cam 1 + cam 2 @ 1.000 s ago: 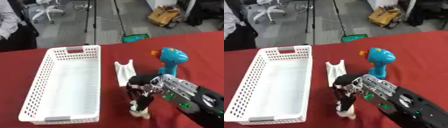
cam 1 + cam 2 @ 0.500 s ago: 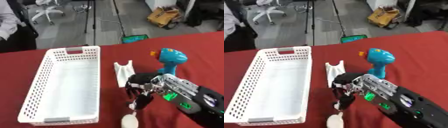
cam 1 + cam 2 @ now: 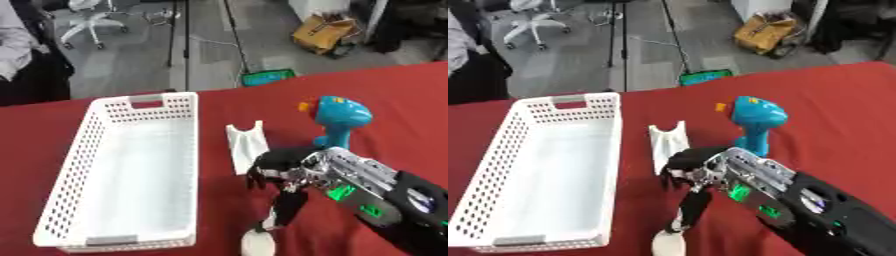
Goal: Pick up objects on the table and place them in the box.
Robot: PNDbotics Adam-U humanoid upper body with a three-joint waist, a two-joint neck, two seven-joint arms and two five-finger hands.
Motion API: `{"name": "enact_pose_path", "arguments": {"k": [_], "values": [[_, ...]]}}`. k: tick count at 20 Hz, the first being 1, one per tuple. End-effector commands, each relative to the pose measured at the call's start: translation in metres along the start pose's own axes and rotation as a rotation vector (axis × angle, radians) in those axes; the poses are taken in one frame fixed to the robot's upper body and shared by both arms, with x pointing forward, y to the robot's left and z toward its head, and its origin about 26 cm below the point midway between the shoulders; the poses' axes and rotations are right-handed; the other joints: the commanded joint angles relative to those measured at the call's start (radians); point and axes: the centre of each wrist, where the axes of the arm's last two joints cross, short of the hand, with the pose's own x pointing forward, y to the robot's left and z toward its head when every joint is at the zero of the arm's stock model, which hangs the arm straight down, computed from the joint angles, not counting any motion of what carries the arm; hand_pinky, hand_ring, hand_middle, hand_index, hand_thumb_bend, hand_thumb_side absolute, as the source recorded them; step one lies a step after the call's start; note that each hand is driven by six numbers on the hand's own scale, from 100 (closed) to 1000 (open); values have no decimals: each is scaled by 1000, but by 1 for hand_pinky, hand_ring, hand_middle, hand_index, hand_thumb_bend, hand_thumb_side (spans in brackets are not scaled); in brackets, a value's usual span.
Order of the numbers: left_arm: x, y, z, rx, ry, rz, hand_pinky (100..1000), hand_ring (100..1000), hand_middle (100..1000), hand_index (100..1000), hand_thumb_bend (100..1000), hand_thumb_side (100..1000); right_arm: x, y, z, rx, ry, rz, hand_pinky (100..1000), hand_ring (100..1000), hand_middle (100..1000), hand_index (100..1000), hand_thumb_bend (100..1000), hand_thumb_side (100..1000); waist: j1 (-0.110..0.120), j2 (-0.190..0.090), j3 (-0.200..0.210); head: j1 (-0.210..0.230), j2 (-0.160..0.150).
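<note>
One white basket (image 3: 131, 165) is seen left of the right hand (image 3: 284, 170), one white curved piece (image 3: 245, 147) just beside it (upper left), one blue toy drill (image 3: 754, 120) beyond it. A white cup (image 3: 287, 207) is by the right hand's thumb; it is shown more fully in the right eye view.

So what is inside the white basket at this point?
Nothing shows inside the white basket: its floor is bare. Only a strip behind the near wall is hidden. The right hand works beside it.
</note>
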Motion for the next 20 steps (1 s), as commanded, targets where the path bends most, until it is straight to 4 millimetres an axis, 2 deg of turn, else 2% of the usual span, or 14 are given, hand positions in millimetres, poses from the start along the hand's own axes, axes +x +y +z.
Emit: {"name": "enact_pose_path", "arguments": {"k": [1,5,10,14,17,20], "values": [[5,-1,-7,-32,-20,-11,625,659,668,703,100,843,-3,-5,7,17,2,13,397,556,739,885,740,409,-2,-20,-1,-2,-4],[5,-2,-8,-36,-18,-11,625,659,669,703,100,841,-1,1,3,46,-28,46,419,594,797,960,787,413,-3,-22,-2,-2,-4],[5,-1,-7,-39,-15,-13,625,659,669,703,100,839,1,3,3,45,-38,78,417,597,797,962,790,417,-4,-24,-3,-2,-3],[5,-1,-7,-47,-8,-16,625,659,670,703,100,838,8,-2,12,9,-46,100,402,588,779,933,760,414,-7,-26,-8,-1,0],[5,-1,-7,-52,-5,-17,625,659,670,703,100,837,11,-12,22,-39,-34,105,386,579,764,915,670,457,-11,-29,-11,0,-3],[5,-1,-7,-54,-3,-18,625,660,670,703,100,837,12,-16,27,-59,-29,105,385,577,762,913,661,455,-14,-31,-12,0,-5]]}}
